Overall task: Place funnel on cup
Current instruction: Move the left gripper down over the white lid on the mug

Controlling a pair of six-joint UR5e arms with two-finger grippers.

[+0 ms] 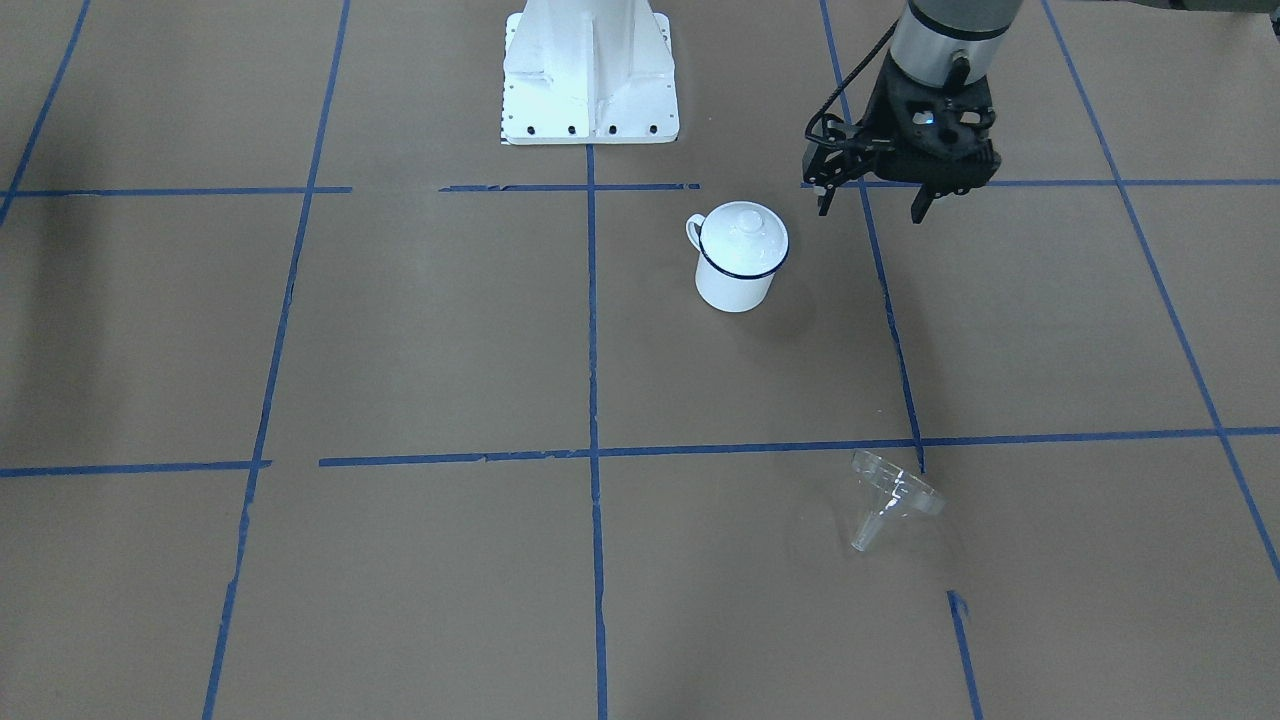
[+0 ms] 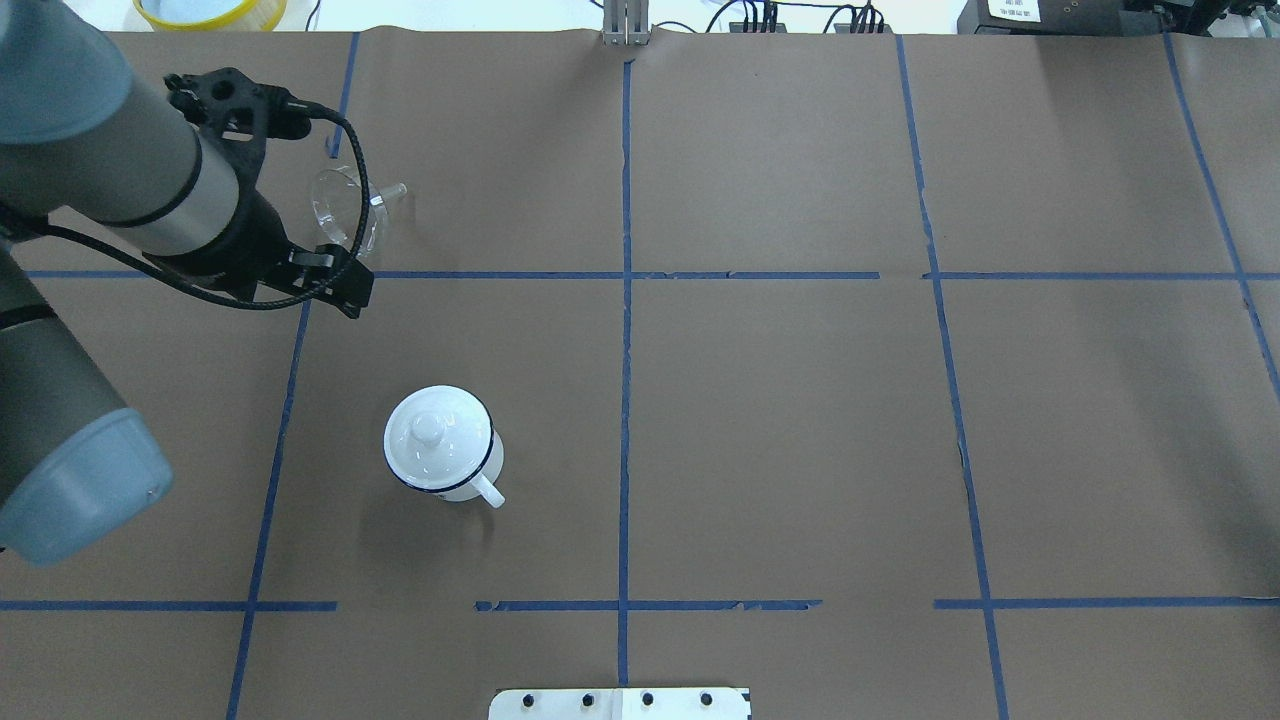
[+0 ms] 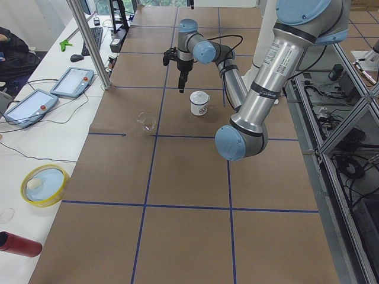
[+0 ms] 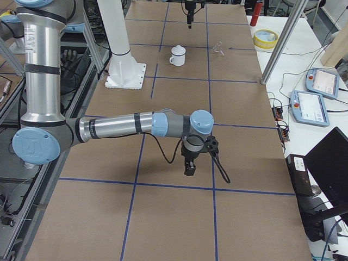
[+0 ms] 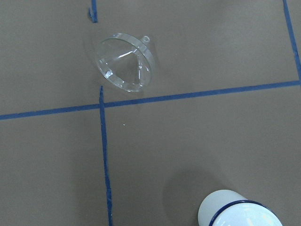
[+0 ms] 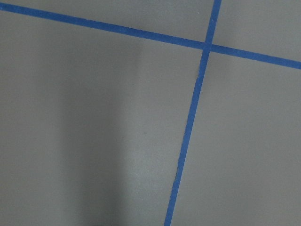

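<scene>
The cup is a white enamel mug with a dark blue rim; it stands upright near the table's middle, also in the overhead view. A white domed lid with a knob sits on it. The clear plastic funnel lies on its side by a tape crossing, apart from the cup; it also shows in the left wrist view. My left gripper is open and empty, held high beside the cup. My right gripper shows only in the exterior right view, far from both; it is empty, but I cannot tell whether it is open.
The table is brown paper with a blue tape grid. The white robot pedestal stands behind the cup. A yellow bowl sits past the far edge. Tablets and a red bottle lie on the side bench.
</scene>
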